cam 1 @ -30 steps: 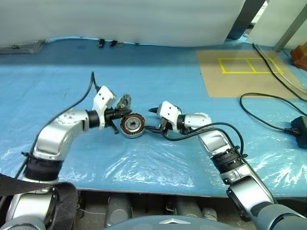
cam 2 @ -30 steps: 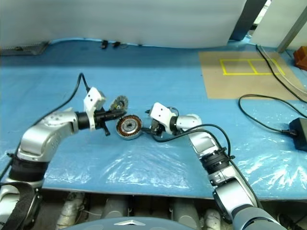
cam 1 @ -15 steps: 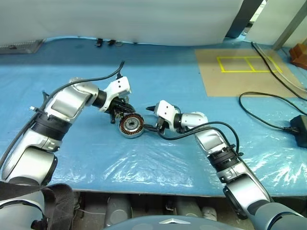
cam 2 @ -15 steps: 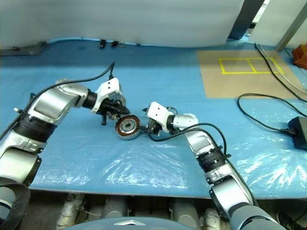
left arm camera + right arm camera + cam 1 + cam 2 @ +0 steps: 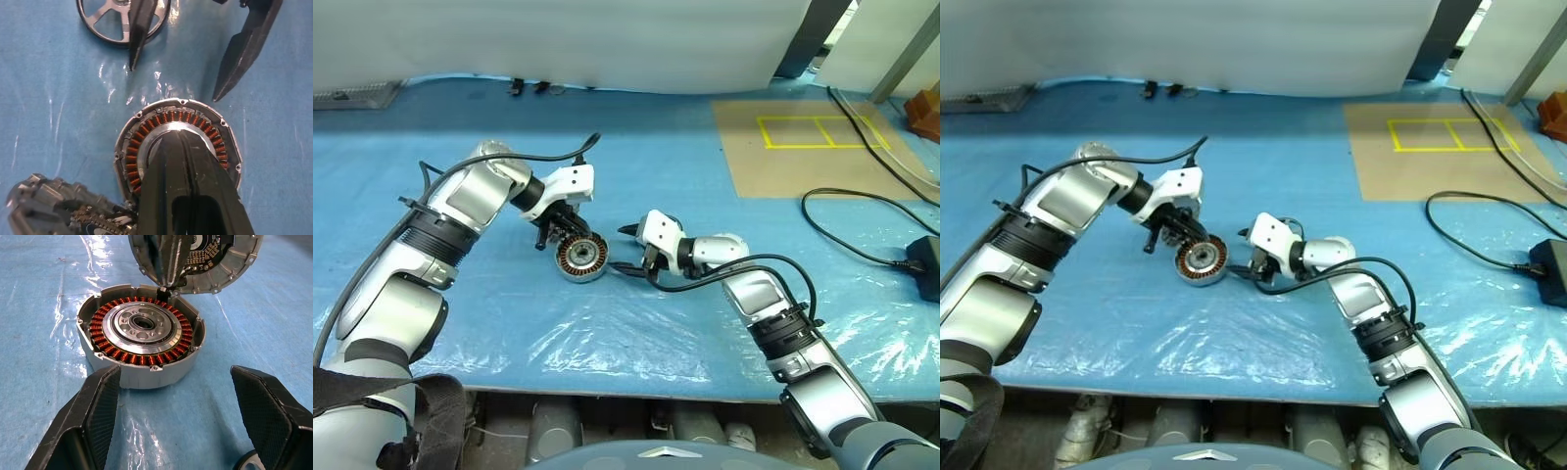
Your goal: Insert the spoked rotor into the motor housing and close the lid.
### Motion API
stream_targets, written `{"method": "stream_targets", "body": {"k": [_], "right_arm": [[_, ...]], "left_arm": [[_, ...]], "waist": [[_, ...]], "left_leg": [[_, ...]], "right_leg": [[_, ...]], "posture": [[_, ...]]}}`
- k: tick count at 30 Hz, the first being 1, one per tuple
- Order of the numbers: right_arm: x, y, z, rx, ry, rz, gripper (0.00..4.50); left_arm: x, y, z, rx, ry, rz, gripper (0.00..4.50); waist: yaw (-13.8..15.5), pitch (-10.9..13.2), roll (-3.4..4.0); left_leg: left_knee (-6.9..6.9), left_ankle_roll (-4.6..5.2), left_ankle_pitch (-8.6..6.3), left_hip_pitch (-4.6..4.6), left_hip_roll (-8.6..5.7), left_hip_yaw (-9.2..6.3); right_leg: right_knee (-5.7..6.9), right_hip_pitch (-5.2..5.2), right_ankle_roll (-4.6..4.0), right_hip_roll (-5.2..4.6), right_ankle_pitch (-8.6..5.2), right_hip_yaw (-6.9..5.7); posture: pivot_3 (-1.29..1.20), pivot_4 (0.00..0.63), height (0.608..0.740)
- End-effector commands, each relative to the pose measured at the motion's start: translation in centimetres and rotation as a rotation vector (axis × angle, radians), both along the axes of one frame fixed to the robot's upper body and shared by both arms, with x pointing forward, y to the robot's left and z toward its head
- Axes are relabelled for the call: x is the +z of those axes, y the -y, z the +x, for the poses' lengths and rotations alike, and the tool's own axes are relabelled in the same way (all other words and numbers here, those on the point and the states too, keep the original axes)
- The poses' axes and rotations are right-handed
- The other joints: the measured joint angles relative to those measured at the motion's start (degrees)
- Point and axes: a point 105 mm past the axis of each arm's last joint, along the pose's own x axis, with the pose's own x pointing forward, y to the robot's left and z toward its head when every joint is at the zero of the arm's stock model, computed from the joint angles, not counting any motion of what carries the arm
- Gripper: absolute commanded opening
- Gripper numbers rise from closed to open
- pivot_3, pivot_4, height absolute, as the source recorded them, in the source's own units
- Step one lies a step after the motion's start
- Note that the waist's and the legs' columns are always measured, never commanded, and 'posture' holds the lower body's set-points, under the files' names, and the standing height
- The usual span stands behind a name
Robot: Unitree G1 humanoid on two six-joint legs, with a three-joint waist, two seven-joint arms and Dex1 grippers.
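Currently the motor housing [image 5: 581, 257] sits flat on the desk [image 5: 636, 176], open face up and axis vertical, with its copper windings exposed. The bore is unfilled.

L gripper [image 5: 563, 227]: fingers closed together on the rim of a ribbed-rim cover [image 5: 215, 264] (taken to be the lid; its inner face carries small board-type components). The cover hangs tilted at the housing's far edge. Whether its lower edge contacts the housing rim cannot be told.

R gripper [image 5: 622, 248]: fingers [image 5: 93, 416] wide apart, holding nothing, aimed at the housing side wall from the opposite side to the L gripper.

Spoked rotor [image 5: 98, 33]: lies flat on the desk, outside the housing, directly under one R finger. The insert step is not yet done.

Key relation: the rotor lies on the R-arm side of the housing, just beside it, so the R arm is nearer. The rotor lies flat, so the R fingers need to drop onto its rim from above, then carry it across to the open bore.

Judgement: the cover at the far rim may crowd the insertion path. Keep it clear until the rotor seats.
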Motion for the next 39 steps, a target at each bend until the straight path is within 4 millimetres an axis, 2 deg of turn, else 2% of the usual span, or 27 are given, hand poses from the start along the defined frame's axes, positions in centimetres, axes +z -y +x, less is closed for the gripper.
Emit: {"method": "stream_targets", "body": {"k": [1, 5, 10, 14, 23, 26, 29, 32, 36, 39], "right_arm": [[1.3, -0.4, -0.2, 0.014, 0.042, 0.029, 3.76], [1.4, -0.5, 0.0, 0.012, 0.049, 0.027, 3.76], [1.2, -0.6, 0.0, 0.015, 0.052, 0.021, 3.76], [1.0, -0.6, -0.1, 0.019, 0.051, 0.018, 3.76], [1.0, -0.6, 0.0, 0.019, 0.054, 0.014, 3.76], [0.9, -0.7, 0.0, 0.020, 0.054, 0.015, 3.76], [0.9, -0.8, 0.0, 0.022, 0.053, 0.015, 3.76], [0.9, -0.8, 0.0, 0.022, 0.053, 0.015, 3.76], [0.9, -0.6, 0.0, 0.018, 0.053, 0.014, 3.76], [1.0, -0.4, 0.1, 0.010, 0.051, 0.018, 3.76]], "left_arm": [[-1.1, 0.2, -0.8, -0.047, -0.007, 0.065, 0.01], [-1.6, -0.1, -1.2, -0.077, 0.009, 0.119, 0.01], [0.5, 1.8, -1.3, -0.099, 0.045, 0.016, 0.01], [2.0, 2.5, -1.3, -0.093, 0.063, -0.052, 0.01], [2.5, 0.4, -0.1, 0.011, 0.118, -0.033, 0.01], [3.6, 1.0, -0.1, 0.020, 0.138, -0.122, 0.01], [5.4, 2.7, -0.5, 0.011, 0.156, -0.247, 0.01], [6.4, 3.5, -0.5, 0.030, 0.185, -0.334, 0.01], [7.5, 3.2, 0.2, 0.134, 0.241, -0.459, 0.01], [8.3, 2.8, 0.1, 0.196, 0.247, -0.562, 0.01]], "waist": [[0.1, 0.0, 0.00], [0.1, 0.0, 0.00], [0.1, 0.0, 0.00], [0.1, 0.0, 0.00], [0.0, 0.0, 0.00], [0.1, 0.0, 0.00], [0.2, 0.0, 0.00], [0.3, 0.0, 0.00], [-0.1, 0.0, 0.00], [-0.2, 0.0, 0.00]], "left_leg": [[0.01, 0.00, 0.00, 0.01, 0.00, 0.00], [0.01, 0.00, 0.00, 0.02, 0.00, 0.00], [0.01, 0.00, 0.00, 0.01, -0.01, 0.00], [0.01, 0.00, 0.00, -0.02, 0.00, 0.00], [0.01, 0.00, 0.00, -0.03, 0.00, 0.00], [0.01, 0.00, 0.00, -0.03, 0.01, -0.01], [0.03, 0.00, 0.00, -0.04, 0.00, -0.01], [0.04, 0.00, 0.00, -0.09, 0.01, -0.03], [0.04, 0.01, 0.01, -0.09, 0.01, -0.03], [0.04, 0.01, 0.01, -0.09, 0.02, -0.04]], "right_leg": [[0.00, 0.02, 0.00, -0.01, 0.00, 0.00], [-0.01, 0.03, 0.00, -0.01, 0.00, 0.00], [-0.01, 0.03, 0.00, -0.02, 0.00, -0.01], [-0.01, 0.03, 0.00, -0.01, 0.00, -0.02], [-0.03, 0.02, 0.00, -0.01, 0.00, -0.04], [-0.03, 0.01, -0.01, 0.00, 0.00, -0.04], [-0.03, 0.01, -0.01, -0.01, 0.00, -0.06], [-0.04, 0.01, -0.01, -0.02, 0.00, -0.08], [-0.03, 0.01, -0.01, -0.01, 0.00, -0.09], [-0.02, 0.01, -0.01, 0.02, 0.00, -0.09]], "posture": [[0.00, 0.150, 0.740], [0.00, 0.150, 0.740], [0.00, 0.150, 0.740], [0.00, 0.150, 0.740], [0.00, 0.150, 0.740], [0.00, 0.150, 0.740], [0.00, 0.150, 0.740], [0.00, 0.150, 0.740], [0.00, 0.150, 0.740], [0.00, 0.150, 0.740]]}}
